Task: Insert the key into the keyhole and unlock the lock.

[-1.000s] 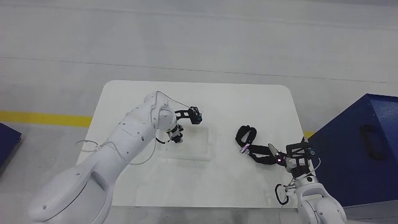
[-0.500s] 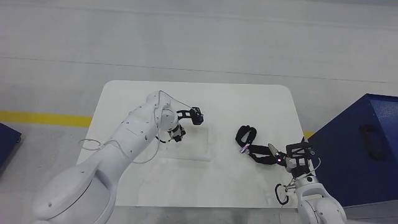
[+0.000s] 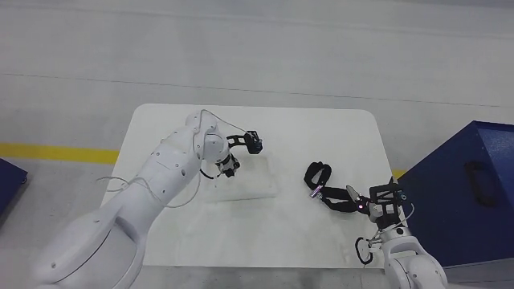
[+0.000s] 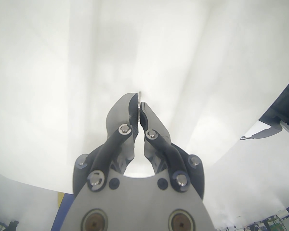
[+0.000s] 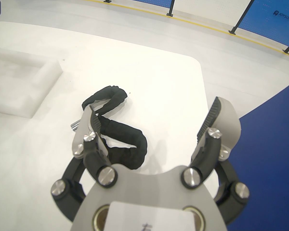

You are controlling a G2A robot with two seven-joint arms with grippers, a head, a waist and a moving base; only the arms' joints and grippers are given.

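Top: left gripper (image 3: 229, 168) hangs over the foam tray (image 3: 255, 186). The tray sits mid-depth on the tabletop (image 3: 321, 128), a bit left of centre. Lock (image 3: 317, 176) lies right of centre, well apart from the tray. Right gripper (image 3: 337, 198) is at the lock, on the side toward the near-right corner. Blue bin (image 3: 466, 201) stands just off the right edge.

Left wrist: the left gripper is pinched tight on the key (image 4: 140, 94), which is seen edge-on. The key's long axis runs in line with the fingers. Its tip pokes just past the pads and points away from the wrist at the white foam below.

Right wrist: the right gripper is spread wide, gripping nothing. The lock is a black sleeved cable curled in a loose S, flat on the tabletop. Its metal end (image 5: 75, 125) points toward the tray's nearest corner; I can't make out the keyhole. One finger (image 5: 86, 126) overlaps the cable beside that metal end, contact can't tell. The other finger is at the tabletop's right edge.
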